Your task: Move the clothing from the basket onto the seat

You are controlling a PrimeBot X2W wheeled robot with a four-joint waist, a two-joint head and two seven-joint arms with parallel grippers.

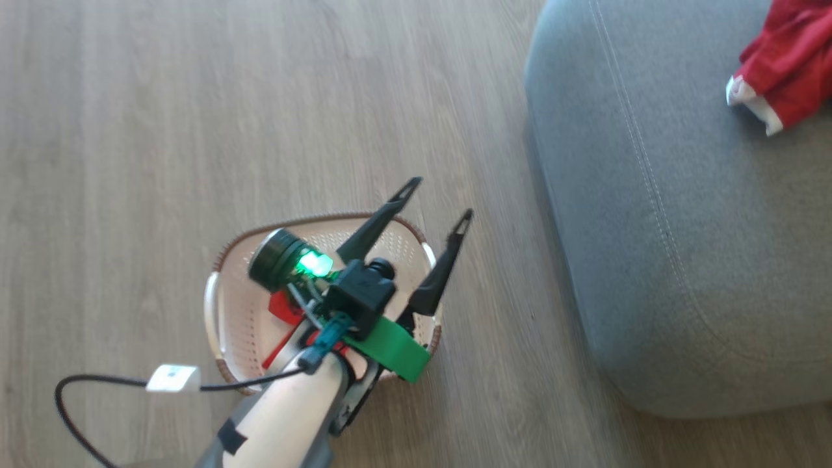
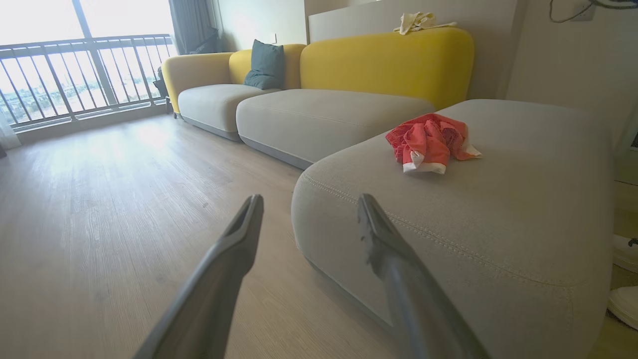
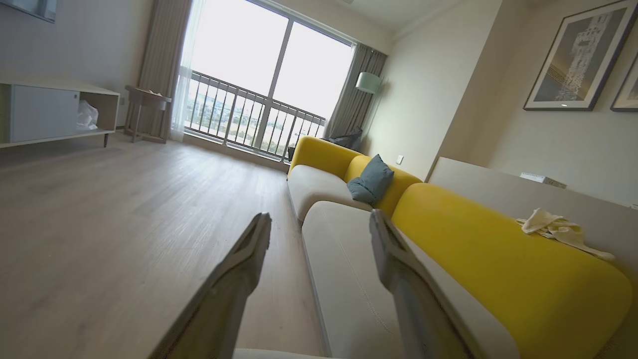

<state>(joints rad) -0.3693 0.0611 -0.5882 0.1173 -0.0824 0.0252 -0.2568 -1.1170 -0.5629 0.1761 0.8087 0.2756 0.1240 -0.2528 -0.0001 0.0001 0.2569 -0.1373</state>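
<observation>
Currently found grey seat (image 1: 682,260) at three o'clock; cream basket (image 1: 231,312) on floor at seven o'clock; clothing (image 1: 786,65) lying on seat at one o'clock, red fabric (image 1: 284,305) also inside basket. Left gripper (image 1: 441,198) above basket, jaws apart, empty. Right gripper (image 3: 320,218) likewise apart, empty.

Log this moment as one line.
left gripper: open, empty, over basket | clothing: some in basket, one garment on seat | right gripper: open

One basket (image 1: 239,311), one seat (image 1: 682,260), two clumps of clothing (image 1: 788,65).
</observation>
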